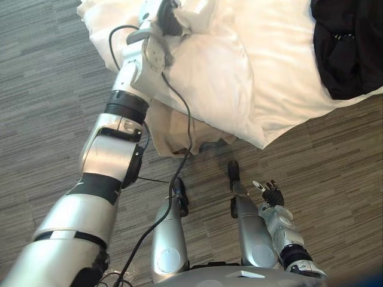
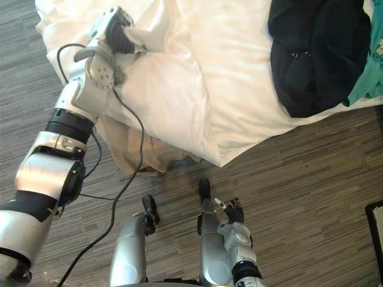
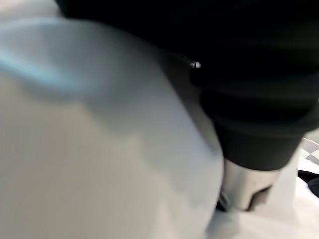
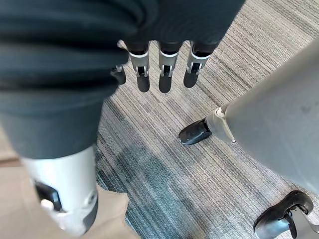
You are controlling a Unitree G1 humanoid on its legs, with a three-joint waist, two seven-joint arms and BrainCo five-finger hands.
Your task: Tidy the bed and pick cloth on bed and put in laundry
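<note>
A white duvet (image 1: 251,72) covers the bed and hangs over its near edge. My left hand (image 2: 121,37) is reached out to the duvet's near left corner, its dark cover pressed into a bunched fold of the white cloth (image 3: 99,149). A black garment (image 2: 317,54) lies crumpled on the bed at the far right, well away from both hands. A teal cloth (image 2: 372,72) lies right beside it. My right hand (image 1: 273,194) hangs low over the floor, fingers (image 4: 159,74) straight and holding nothing.
A beige sheet (image 1: 179,134) droops to the wood-look floor (image 2: 299,179) below the duvet's corner. A dark flat object (image 2: 376,230) lies on the floor at the right edge. Open floor runs along the bed's near side.
</note>
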